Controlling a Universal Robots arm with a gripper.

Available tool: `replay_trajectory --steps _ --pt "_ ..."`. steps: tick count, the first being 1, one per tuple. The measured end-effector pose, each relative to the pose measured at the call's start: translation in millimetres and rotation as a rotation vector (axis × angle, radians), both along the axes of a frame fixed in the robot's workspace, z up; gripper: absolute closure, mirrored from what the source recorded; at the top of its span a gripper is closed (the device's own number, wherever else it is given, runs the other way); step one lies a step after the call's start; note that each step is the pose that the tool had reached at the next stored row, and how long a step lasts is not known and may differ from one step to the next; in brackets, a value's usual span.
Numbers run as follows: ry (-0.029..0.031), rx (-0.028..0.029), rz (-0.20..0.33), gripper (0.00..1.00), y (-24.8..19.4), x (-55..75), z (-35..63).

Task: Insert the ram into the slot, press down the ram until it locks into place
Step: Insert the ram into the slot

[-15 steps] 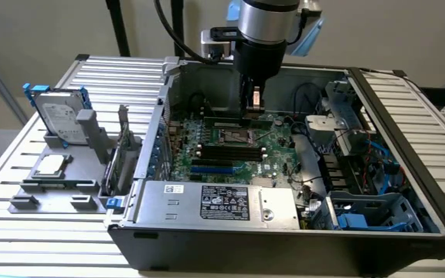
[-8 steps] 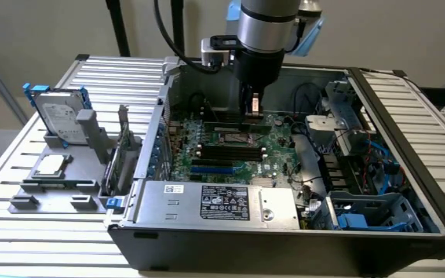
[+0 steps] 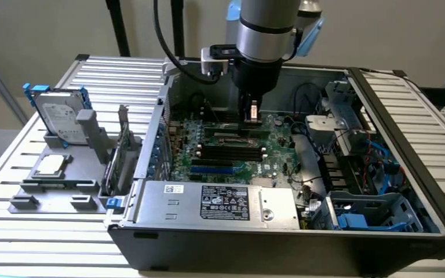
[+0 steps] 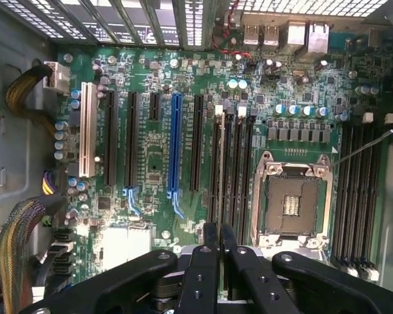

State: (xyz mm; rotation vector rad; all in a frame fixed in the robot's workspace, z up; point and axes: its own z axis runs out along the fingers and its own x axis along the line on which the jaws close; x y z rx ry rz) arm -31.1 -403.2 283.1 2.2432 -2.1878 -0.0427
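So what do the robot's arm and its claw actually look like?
The arm is a silver-grey tube with a light blue joint cap and a black wrist. A small white box sits beside it, with black cables. The gripper has two slim black fingers on black linkages with silver bolts.

gripper [image 4: 218,230] 1 | ram [image 4: 221,170] 1 | CPU socket [image 4: 292,204] 1 | blue slot [image 4: 176,147] 1

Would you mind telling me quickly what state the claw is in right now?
Claw: closed, holding the ram, which is seen edge-on.
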Motion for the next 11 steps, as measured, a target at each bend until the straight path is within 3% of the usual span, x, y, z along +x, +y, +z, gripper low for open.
replay_trajectory --steps 5,11 --pt "-0.0044 0.0 0.0 0.87 -0.1 0.0 -9.1" --pt "-0.0191 -0.0015 -0.003 0.87 -0.2 -2.2 -18.9"
